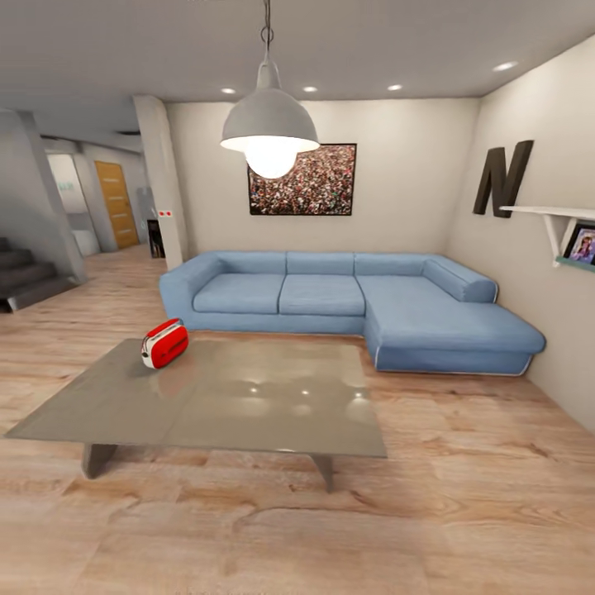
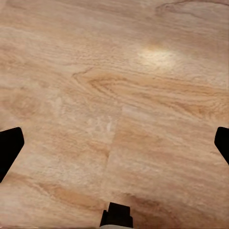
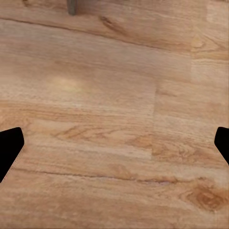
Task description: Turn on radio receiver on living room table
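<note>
The red radio receiver [image 1: 164, 343] stands on the far left part of the low grey glossy table [image 1: 248, 405], its white-grey side facing left. The table sits mid-room on the light wood floor, some way ahead of me. In the left wrist view my left gripper [image 2: 114, 143] hangs open over bare plank floor, its black fingertips [image 2: 9, 148] at the frame's edges. My right gripper [image 3: 114, 143] is likewise open over the floor, its fingertips [image 3: 8, 148] wide apart, with nothing between them.
A blue corner sofa [image 1: 347, 302] stands behind the table under a framed crowd picture [image 1: 302, 180]. A pendant lamp [image 1: 269, 132] hangs over the table. Stairs [image 1: 25, 277] rise at the left; a wall shelf [image 1: 558, 223] juts out at the right. A table leg [image 3: 72, 6] shows in the right wrist view.
</note>
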`<state>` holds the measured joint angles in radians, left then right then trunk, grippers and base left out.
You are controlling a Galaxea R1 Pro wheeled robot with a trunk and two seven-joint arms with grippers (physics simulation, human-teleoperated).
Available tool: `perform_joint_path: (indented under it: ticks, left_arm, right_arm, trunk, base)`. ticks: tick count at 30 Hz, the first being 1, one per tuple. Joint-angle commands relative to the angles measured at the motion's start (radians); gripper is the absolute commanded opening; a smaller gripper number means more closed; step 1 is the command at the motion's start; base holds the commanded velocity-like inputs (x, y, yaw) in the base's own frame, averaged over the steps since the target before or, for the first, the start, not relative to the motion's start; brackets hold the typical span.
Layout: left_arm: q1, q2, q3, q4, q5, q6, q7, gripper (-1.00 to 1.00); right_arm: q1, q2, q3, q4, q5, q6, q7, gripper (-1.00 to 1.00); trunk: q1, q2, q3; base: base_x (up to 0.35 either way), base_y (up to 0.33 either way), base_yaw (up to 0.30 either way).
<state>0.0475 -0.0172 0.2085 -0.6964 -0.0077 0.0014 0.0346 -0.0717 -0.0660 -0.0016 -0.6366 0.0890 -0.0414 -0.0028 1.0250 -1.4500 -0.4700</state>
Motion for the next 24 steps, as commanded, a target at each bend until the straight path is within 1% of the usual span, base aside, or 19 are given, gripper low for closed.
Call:
perform_joint_path:
  ticks: [1, 5, 9, 18, 20, 24]
  left_arm:
    - [0.0, 0.0, 0.0, 0.0, 0.0, 0.0, 0.0, 1.0]
    - [0.0, 0.0, 0.0, 0.0, 0.0, 0.0, 0.001, 1.0]
    - [0.0, 0.0, 0.0, 0.0, 0.0, 0.0, 0.001, 1.0]
    - [0.0, 0.002, 0.0, 0.0, -0.001, 0.0, 0.001, 1.0]
    - [0.0, 0.01, 0.001, -0.001, 0.0, 0.0, 0.001, 1.0]
    - [0.0, 0.018, 0.008, -0.005, 0.0, -0.039, 0.002, 1.0]
  right_arm:
    - [0.0, 0.0, 0.0, 0.0, 0.0, 0.0, 0.0, 1.0]
    - [0.001, 0.0, 0.0, 0.0, 0.0, 0.0, 0.0, 1.0]
    - [0.0, 0.0, 0.0, 0.0, 0.0, 0.0, 0.0, 1.0]
    - [0.001, 0.0, 0.0, 0.001, -0.002, 0.0, 0.001, 1.0]
    - [0.0, 0.0, 0.0, 0.002, -0.002, 0.0, 0.001, 1.0]
    - [0.001, 0.0, 0.0, 0.002, -0.002, 0.0, 0.0, 1.0]
  trunk:
    - [0.0, 0.0, 0.0]
    - [0.0, 0.0, 0.0]
    - [0.0, 0.0, 0.0]
    - [0.0, 0.0, 0.0]
    - [0.0, 0.0, 0.0]
    - [0.0, 0.0, 0.0]
  base:
    - [0.0, 0.0, 0.3]
    - [0.01, 0.022, 0.3]
    - [0.12, 0.172, 0.3]
    - [0.219, 0.193, 0.3]
    - [0.246, 0.183, 0.3]
    - [0.257, 0.18, 0.3]
